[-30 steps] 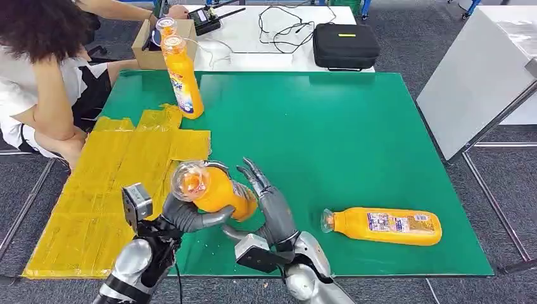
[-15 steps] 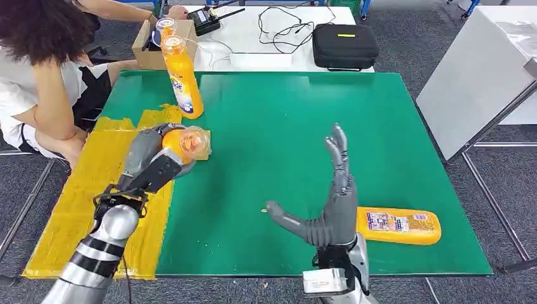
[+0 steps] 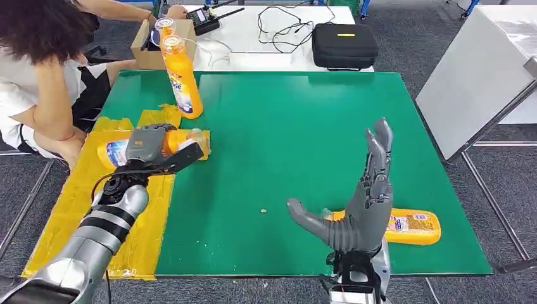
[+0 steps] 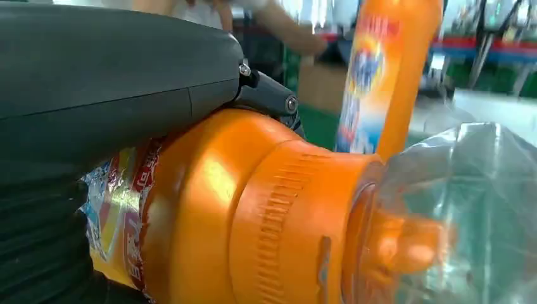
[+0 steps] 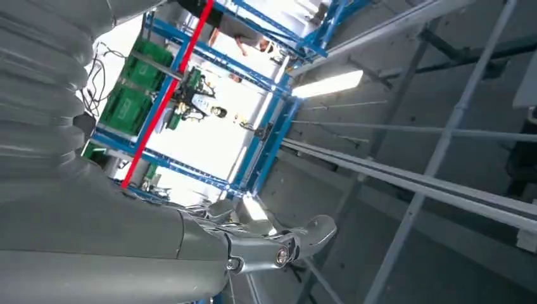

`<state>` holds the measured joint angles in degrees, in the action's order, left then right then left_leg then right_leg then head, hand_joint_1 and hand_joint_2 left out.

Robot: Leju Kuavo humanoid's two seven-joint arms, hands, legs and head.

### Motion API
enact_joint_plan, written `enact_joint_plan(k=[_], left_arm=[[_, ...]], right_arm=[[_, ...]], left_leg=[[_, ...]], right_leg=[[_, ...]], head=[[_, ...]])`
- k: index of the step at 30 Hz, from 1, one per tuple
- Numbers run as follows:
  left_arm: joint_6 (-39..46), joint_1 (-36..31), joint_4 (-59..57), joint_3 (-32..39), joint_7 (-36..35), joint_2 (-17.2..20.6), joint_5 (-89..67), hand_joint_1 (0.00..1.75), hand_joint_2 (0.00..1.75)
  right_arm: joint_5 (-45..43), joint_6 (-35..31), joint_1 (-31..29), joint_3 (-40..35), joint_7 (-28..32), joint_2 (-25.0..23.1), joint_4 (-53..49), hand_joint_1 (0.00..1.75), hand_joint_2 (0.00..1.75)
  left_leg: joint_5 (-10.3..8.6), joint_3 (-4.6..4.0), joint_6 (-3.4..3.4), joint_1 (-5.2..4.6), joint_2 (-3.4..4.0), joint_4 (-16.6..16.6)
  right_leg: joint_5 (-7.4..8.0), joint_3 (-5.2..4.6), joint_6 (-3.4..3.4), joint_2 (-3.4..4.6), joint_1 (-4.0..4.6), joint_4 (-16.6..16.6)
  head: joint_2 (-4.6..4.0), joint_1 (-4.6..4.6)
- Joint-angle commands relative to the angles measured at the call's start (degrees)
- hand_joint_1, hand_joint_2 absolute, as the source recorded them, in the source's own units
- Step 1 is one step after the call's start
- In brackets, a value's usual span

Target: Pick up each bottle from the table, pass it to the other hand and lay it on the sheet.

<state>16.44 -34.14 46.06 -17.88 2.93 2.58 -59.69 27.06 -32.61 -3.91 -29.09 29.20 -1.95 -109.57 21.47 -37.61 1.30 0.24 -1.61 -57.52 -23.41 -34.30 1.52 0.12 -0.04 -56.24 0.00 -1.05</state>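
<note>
Person: a person [image 3: 44,76] sits at the bench's far left corner.
Sheet: one yellow sheet [image 3: 76,209] covers the left side of the green bench [image 3: 297,126].
Left hand: the left hand [image 3: 149,149] grips an orange bottle [image 3: 117,152] sideways above the sheet, clear cap toward the green.
Left wrist view: up close, it shows the held bottle's ribbed collar and clear cap.
Upright bottles: two more orange bottles stand at the bench's far left.
Right hand: the right hand [image 3: 361,202] is raised, fingers spread, holding nothing.
Lying bottle: a fourth bottle [image 3: 411,227] lies near the front right, partly behind that hand.
Count: four bottles, one sheet.
</note>
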Motion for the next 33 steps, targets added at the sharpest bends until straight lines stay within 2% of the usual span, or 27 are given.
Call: enact_joint_plan(k=[1, 11, 20, 21, 22, 33], left_arm=[[-0.8, -3.58, -11.02, 0.03, 0.29, -2.56, 0.44, 1.75, 1.75], [-2.84, -3.07, -13.71, -0.22, 0.24, -3.02, 1.12, 1.75, 1.75], [-0.37, -2.72, -18.18, -0.38, -1.07, -3.49, 0.55, 1.75, 1.75], [4.0, -2.94, -19.99, -0.87, -5.5, -3.19, -3.66, 0.0, 1.75], [3.87, -2.89, -20.11, -0.77, -5.6, -3.17, -3.67, 0.0, 1.75], [2.94, -1.28, -21.67, 3.65, -3.65, -3.75, -0.37, 0.0, 1.75]], right_arm=[[-0.2, 0.15, -2.33, -0.37, -0.36, 0.76, 2.23, 0.0, 1.75], [-0.13, 1.14, -2.75, -0.72, -1.21, 0.63, 3.67, 0.0, 1.75], [-0.64, 1.69, -3.24, -0.79, -1.53, 0.25, 5.09, 0.0, 1.75], [-0.33, 2.33, -3.76, -1.25, -2.22, -0.07, 5.86, 0.0, 1.75], [-0.29, 2.36, -3.78, -1.28, -2.25, -0.08, 5.94, 0.0, 1.75], [-1.4, 3.63, -3.69, -0.72, -3.08, 0.17, 6.67, 0.0, 1.75]], left_leg=[[0.09, 0.2, -0.04, 0.0, 0.1, -0.03], [0.15, 0.34, -0.06, 0.0, 0.21, -0.01], [0.12, 0.31, -0.04, -0.02, 0.21, 0.02], [0.15, 0.43, -0.07, -0.02, 0.33, 0.04], [0.07, 0.21, -0.04, -0.01, 0.2, 0.03], [0.15, 0.41, -0.06, -0.01, 0.35, 0.04]], right_leg=[[-0.09, 0.24, 0.01, -0.03, 0.02, 0.0], [-0.12, 0.37, 0.0, 0.06, 0.03, 0.04], [-0.09, 0.33, 0.01, 0.08, 0.01, 0.05], [-0.09, 0.43, 0.0, 0.16, 0.01, 0.06], [-0.03, 0.21, 0.0, 0.11, 0.01, 0.03], [-0.08, 0.42, 0.01, 0.19, 0.02, 0.06]], head=[[0.0, 0.02], [0.0, 0.02], [0.0, 0.02], [0.0, 0.02], [0.0, 0.0], [0.0, 0.02]])
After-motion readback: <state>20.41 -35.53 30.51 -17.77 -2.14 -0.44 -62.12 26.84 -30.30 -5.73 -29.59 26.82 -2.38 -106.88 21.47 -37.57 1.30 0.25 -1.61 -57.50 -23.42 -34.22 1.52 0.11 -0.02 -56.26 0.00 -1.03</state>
